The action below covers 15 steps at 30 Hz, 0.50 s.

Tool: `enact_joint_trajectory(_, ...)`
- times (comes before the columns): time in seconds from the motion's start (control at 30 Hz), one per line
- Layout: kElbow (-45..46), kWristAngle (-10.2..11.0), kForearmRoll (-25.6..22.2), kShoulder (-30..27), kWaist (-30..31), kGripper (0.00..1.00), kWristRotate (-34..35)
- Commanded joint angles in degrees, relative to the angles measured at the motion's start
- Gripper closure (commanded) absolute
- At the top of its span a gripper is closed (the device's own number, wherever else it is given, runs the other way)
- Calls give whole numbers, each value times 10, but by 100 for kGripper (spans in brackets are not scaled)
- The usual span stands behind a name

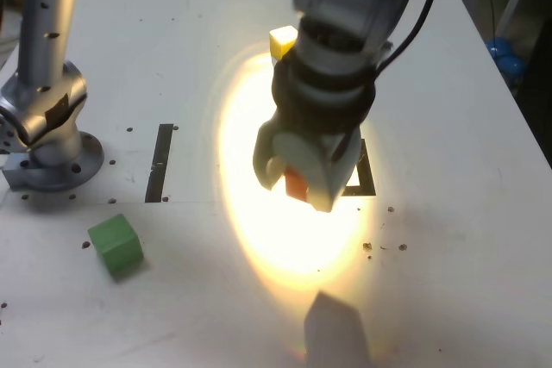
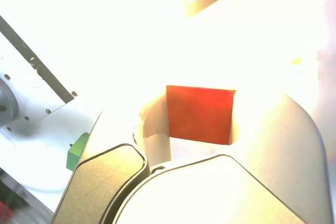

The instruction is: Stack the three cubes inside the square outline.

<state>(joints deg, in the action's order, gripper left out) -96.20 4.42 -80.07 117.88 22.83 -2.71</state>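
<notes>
One red cube [image 1: 296, 184] is sitting between the two fingers of your single gripper [image 1: 297, 180], whose jaws are closing on its sides and gripping it; in the exterior view it is showing just beside the one square outline [image 1: 367, 168], which your gripper is partly hiding. You are seeing one face of that red cube in the wrist view, with a finger flanking it on either side. One yellow cube [image 1: 283, 40] is lying beyond your gripper, toward the top of the exterior view, partly covered by the arm. One green cube [image 1: 116, 246] is resting well apart from both, toward the exterior view's left, making three cubes in all. One dark straight strip [image 1: 159, 163] is lying between the one round metal base [image 1: 59, 162] and your gripper. One bright patch of light [image 1: 285, 243] is spreading beneath the gripper over the one white table [image 1: 457, 247], and one dark shadow [image 1: 335, 333] is falling near the patch's lower edge.
</notes>
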Motion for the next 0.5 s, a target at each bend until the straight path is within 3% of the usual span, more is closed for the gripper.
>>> enact_joint_trajectory(0.0, 3, -8, -2, -5, -27, 67, 3)
enact_joint_trajectory(0.23, 14, -18, 5, 1, -114, 67, 8)
enact_joint_trajectory(0.47, 12, -18, 15, 18, -146, 67, 10)
